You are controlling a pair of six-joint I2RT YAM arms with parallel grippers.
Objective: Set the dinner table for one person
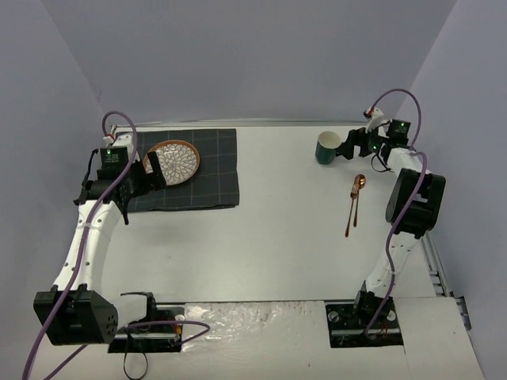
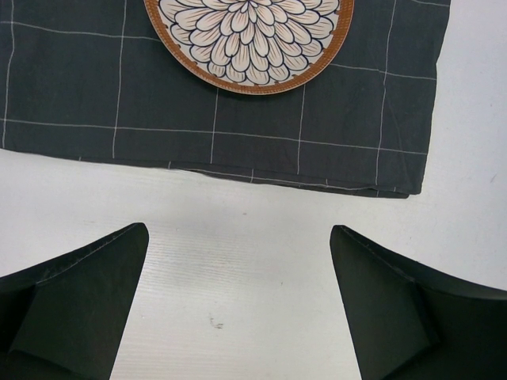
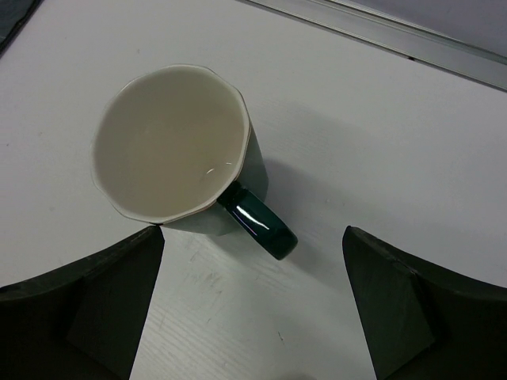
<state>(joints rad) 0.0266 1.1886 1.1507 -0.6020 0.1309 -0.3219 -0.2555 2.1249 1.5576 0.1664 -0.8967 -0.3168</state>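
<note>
1. Grey walls enclose a white surface (image 1: 269, 237); the green mug (image 3: 170, 146) stands upright at its far right
2. Right tool (image 3: 253, 236) is spread wide with the handle between its jaws, gripping nothing; left tool (image 2: 238, 229) is likewise apart, empty, beside the mat (image 2: 356, 134)
3. The mug looks like glazed ceramic, so probably stiff, weighty, slippery and breakable; pinch the wall at the rim, or the handle

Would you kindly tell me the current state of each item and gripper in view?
mug: upright, empty, standing on the bare dinner table.
plate: face up, empty, resting on the mat.
mat: spread flat on the dinner table.
copper cutlery: lying flat on the dinner table, not held.
left gripper: open, holding nothing.
right gripper: open, holding nothing, at the mug's handle side.
</note>
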